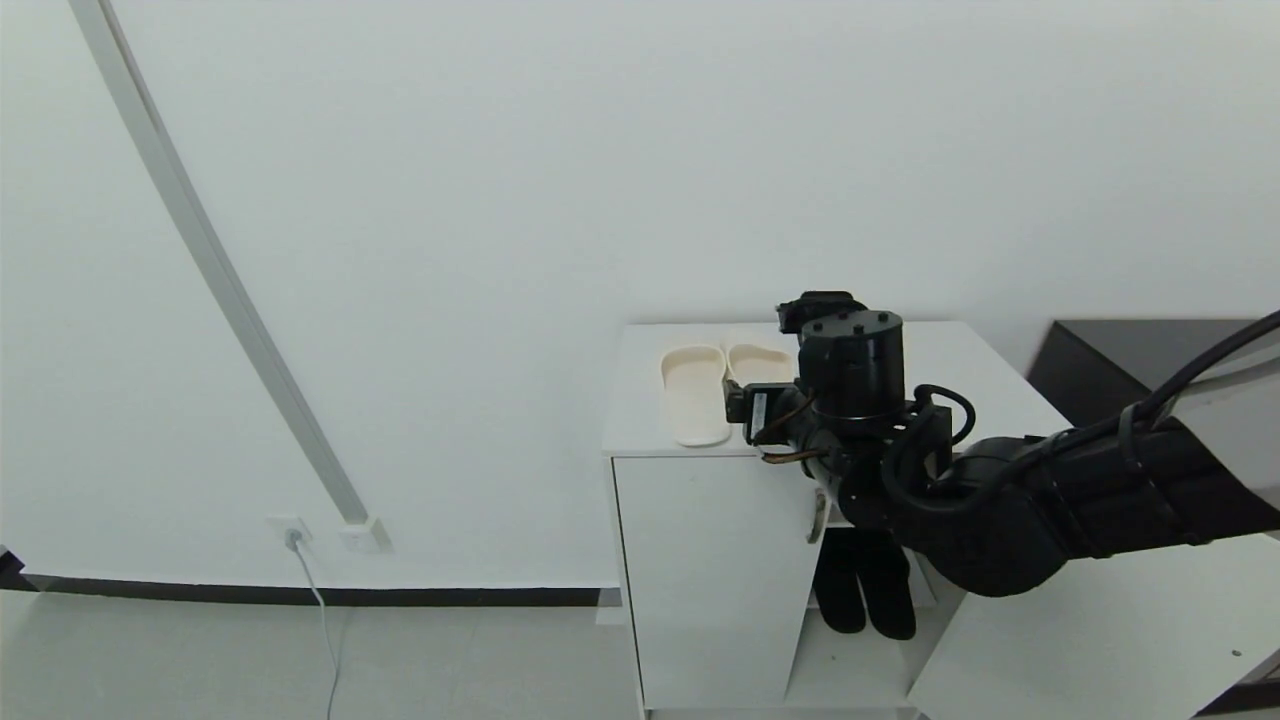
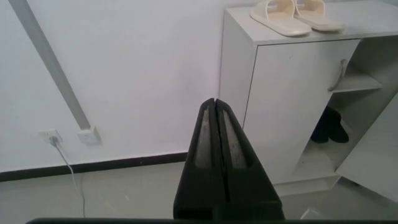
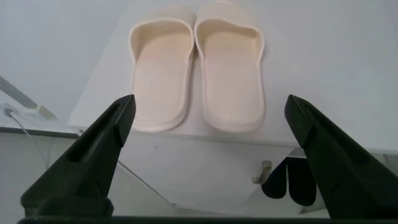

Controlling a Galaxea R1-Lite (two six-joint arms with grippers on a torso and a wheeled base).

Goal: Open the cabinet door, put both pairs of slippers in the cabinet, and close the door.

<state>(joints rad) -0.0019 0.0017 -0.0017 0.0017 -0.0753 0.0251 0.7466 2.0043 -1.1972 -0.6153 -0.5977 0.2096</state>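
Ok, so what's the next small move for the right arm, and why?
Probably lower the right gripper onto the cream slippers and close on them. It is open and poised over the pair on the cabinet top, while the black slippers already sit inside, behind the open door.

One slipper pair (image 1: 725, 385) is lying on the cabinet (image 1: 970, 365), toward its left; the other pair (image 1: 865, 592) is standing inside, under the shelf (image 2: 360, 82), right of the shut door (image 1: 715, 570).

The cream slippers (image 3: 198, 65) lie side by side on the cabinet top (image 3: 323, 74), near its front edge. The right gripper (image 3: 210, 102) hangs spread wide before that edge. Below the top shows what seems a black pair (image 3: 289, 183).
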